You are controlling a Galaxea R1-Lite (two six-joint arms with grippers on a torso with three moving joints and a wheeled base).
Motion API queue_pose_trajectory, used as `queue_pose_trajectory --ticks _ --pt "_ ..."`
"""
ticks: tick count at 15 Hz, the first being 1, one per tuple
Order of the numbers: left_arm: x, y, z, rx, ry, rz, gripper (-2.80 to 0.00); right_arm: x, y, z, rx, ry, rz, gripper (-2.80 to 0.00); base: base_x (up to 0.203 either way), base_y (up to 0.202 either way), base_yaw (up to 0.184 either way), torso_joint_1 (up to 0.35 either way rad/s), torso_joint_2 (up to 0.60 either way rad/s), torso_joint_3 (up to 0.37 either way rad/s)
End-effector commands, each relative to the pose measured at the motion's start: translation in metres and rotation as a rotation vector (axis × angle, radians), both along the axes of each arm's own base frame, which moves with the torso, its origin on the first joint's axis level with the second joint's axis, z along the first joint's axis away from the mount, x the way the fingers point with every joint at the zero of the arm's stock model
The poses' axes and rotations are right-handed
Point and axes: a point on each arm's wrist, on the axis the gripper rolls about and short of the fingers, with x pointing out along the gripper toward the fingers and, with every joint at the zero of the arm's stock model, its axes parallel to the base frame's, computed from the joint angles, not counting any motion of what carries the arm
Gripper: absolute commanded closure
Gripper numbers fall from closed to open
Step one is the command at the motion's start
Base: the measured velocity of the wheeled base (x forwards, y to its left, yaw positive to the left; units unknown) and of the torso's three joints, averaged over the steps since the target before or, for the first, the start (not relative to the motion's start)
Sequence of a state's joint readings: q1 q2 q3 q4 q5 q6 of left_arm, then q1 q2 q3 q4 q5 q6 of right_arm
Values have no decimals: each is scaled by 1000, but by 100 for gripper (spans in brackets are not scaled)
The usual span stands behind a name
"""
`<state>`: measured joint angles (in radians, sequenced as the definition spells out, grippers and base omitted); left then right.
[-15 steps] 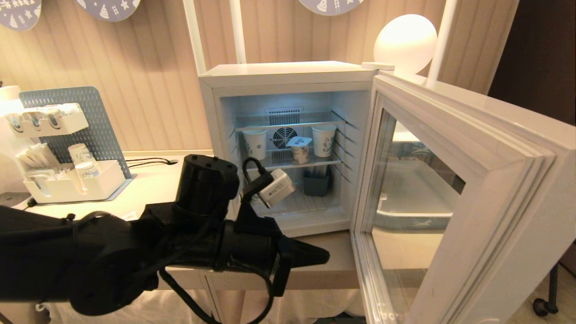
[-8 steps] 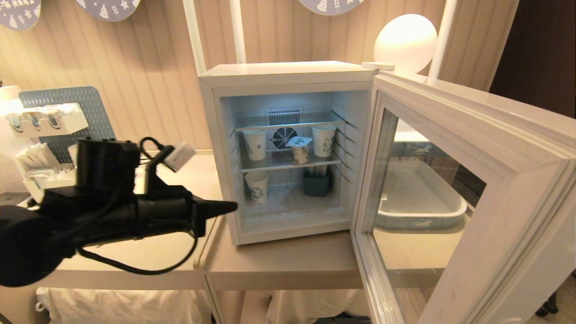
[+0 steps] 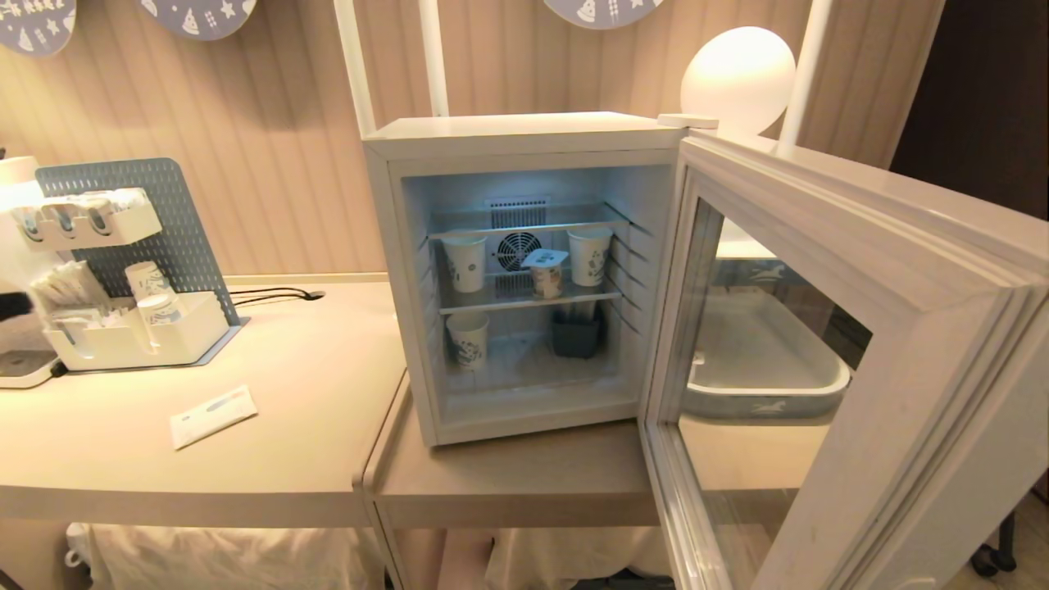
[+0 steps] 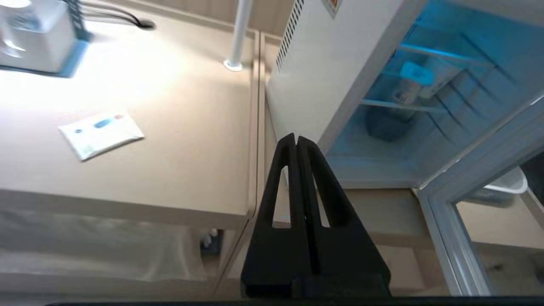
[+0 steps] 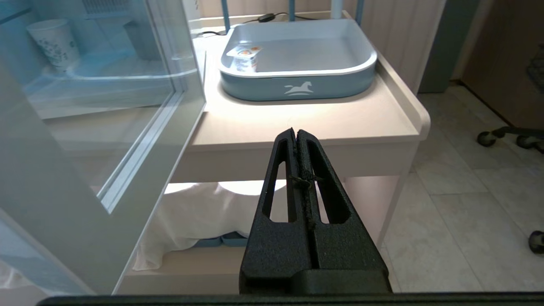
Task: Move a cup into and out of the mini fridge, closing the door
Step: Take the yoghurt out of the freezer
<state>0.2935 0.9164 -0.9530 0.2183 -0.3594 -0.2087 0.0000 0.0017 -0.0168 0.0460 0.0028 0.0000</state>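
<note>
Left gripper (image 4: pixel 296 140) and right gripper (image 5: pixel 296 132) pressed together, empty, before the counter. Door (image 3: pixel 828 369) swung wide open. Deeper, cup (image 3: pixel 546 274) upright on fridge's (image 3: pixel 524 135) middle shelf, between two paper cups (image 3: pixel 465 260).

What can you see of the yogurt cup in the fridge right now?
The cup is a small squat tub with a pale patterned body and a squarish white and light-blue foil lid that overhangs it. It stands upright on the clear middle shelf of the mini fridge, in front of the rear fan, between two taller paper cups and touching neither. The left wrist view shows it too. The lid looks sealed. The door stands wide open. No tool is near it.
</note>
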Motion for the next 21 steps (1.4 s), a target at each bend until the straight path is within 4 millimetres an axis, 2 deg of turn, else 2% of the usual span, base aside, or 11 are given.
queue_pose_trajectory --ticks 1,3,6,8,10,12,15,17,19,20,21 --pt "-79 -24 1 26 -84 45 0 0 0 0 0 0 0 0 0 0 0 0 0 0" --pt "-104 -31 -4 -13 -4 5 0 0 0 0 0 0 0 0 0 0 0 0 0 0" --pt "-141 -33 -7 -19 -54 -123 0 0 0 0 0 0 0 0 0 0 0 0 0 0" --pt "-167 -25 -20 -9 -72 -178 0 0 0 0 0 0 0 0 0 0 0 0 0 0" --pt "-185 -15 -46 3 -89 -132 0 0 0 0 0 0 0 0 0 0 0 0 0 0" --pt "-183 -10 -61 -3 -76 37 0 0 0 0 0 0 0 0 0 0 0 0 0 0" --pt "-185 -16 -70 -25 -88 110 0 0 0 0 0 0 0 0 0 0 0 0 0 0" --pt "-184 -19 -92 -24 -55 128 0 0 0 0 0 0 0 0 0 0 0 0 0 0" --pt "-193 -18 -128 7 -93 117 0 0 0 0 0 0 0 0 0 0 0 0 0 0" --pt "-189 -18 -144 26 -92 131 0 0 0 0 0 0 0 0 0 0 0 0 0 0" --pt "-174 -17 -161 43 -61 147 0 0 0 0 0 0 0 0 0 0 0 0 0 0"
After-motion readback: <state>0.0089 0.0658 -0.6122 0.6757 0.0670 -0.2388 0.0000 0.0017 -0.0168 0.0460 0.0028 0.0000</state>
